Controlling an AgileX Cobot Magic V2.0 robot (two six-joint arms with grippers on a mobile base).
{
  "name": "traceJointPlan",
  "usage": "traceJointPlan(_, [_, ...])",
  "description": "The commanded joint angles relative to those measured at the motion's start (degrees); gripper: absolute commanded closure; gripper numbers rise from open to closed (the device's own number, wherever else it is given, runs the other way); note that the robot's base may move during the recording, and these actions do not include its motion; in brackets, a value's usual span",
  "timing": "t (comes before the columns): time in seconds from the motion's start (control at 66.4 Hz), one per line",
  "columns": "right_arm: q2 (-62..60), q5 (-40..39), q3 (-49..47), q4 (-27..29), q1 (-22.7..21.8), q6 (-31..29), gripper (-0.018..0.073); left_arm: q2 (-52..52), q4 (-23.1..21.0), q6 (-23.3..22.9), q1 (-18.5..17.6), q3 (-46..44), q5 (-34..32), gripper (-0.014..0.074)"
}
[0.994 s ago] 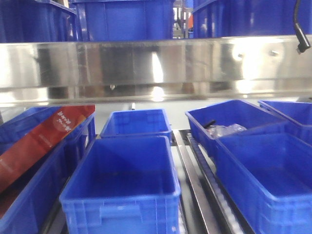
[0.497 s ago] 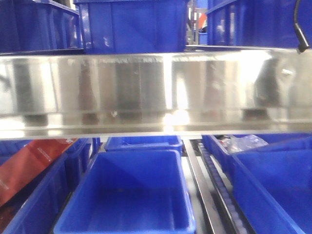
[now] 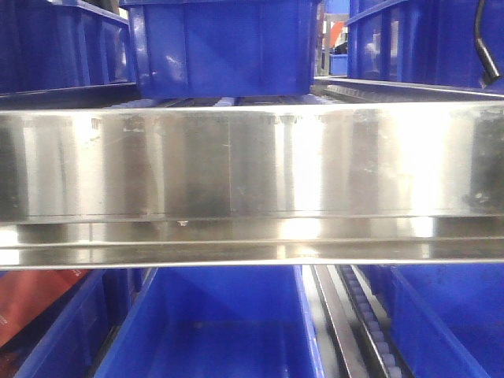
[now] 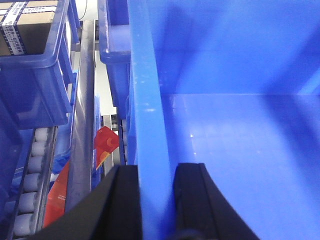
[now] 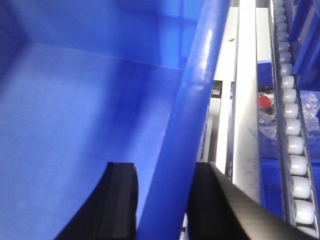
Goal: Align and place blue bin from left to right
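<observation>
Contact: left end effector (image 4: pixel 156 170) clamps the blue bin (image 4: pixel 145 90) rim. Opposite rim sits clamped in the right end effector (image 5: pixel 162 167).

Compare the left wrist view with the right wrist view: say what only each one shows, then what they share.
Only the left wrist view: a labelled cardboard box in a neighbouring bin, and a red packet down beside the steel rail. Only the right wrist view: crumpled clear plastic with something red in it, beyond the rollers. Both: the blue bin's bare inside, with a gripper straddling its rim wall (left gripper, right gripper), and white rollers and a steel rail alongside.
</observation>
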Motion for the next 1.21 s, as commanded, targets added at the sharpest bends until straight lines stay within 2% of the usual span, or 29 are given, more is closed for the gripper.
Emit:
traceJointPlan(0.0, [-0.8, -4.0, -0.8, -2.5, -0.3, 1.0, 0.0628, -1.7, -0.3, 0.8, -0.4, -1.0, -3.7, 0.0708])
traceJointPlan(1.19, [-0.4, -4.8, -0.8, -2.5, -0.3, 1.0, 0.0628, -1.2, -0.3, 0.8, -0.4, -1.0, -4.6, 0.0708])
